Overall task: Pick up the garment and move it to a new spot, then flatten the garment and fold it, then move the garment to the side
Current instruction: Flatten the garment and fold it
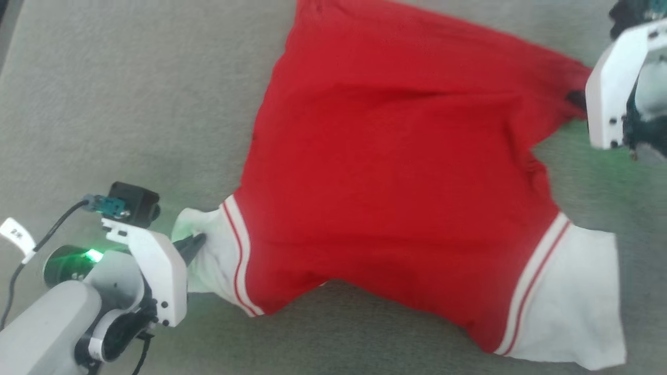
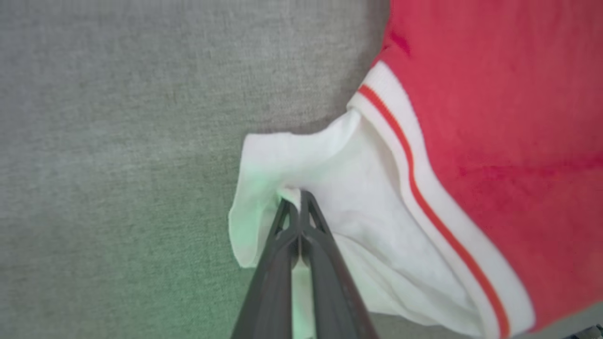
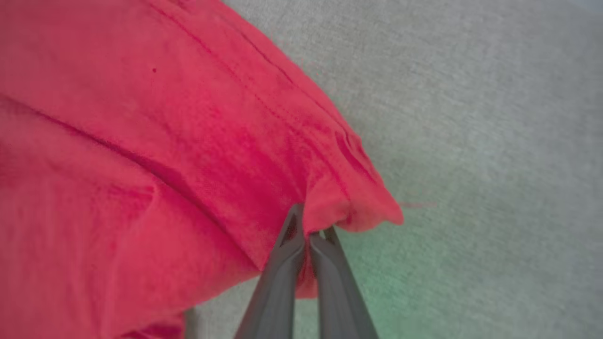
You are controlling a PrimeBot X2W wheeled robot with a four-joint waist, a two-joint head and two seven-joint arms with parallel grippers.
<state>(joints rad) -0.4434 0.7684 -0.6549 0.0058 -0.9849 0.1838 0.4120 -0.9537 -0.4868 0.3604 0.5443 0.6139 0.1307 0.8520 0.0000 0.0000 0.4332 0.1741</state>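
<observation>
Grey surface point(image 1: 104, 104) bears the garment point(image 1: 396, 172) diagonally. Both pinch it: left gripper point(image 1: 195, 242) the near-left sleeve, right gripper point(image 3: 311, 227) the far-right corner.

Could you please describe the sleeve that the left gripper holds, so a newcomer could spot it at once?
A red shirt lies spread on the grey surface. At its edge on the robot's left, a white sleeve meets the red at a striped seam. Unlike the other white sleeve, lying flat and free, this one is bunched and pinched in the shut left gripper.
</observation>
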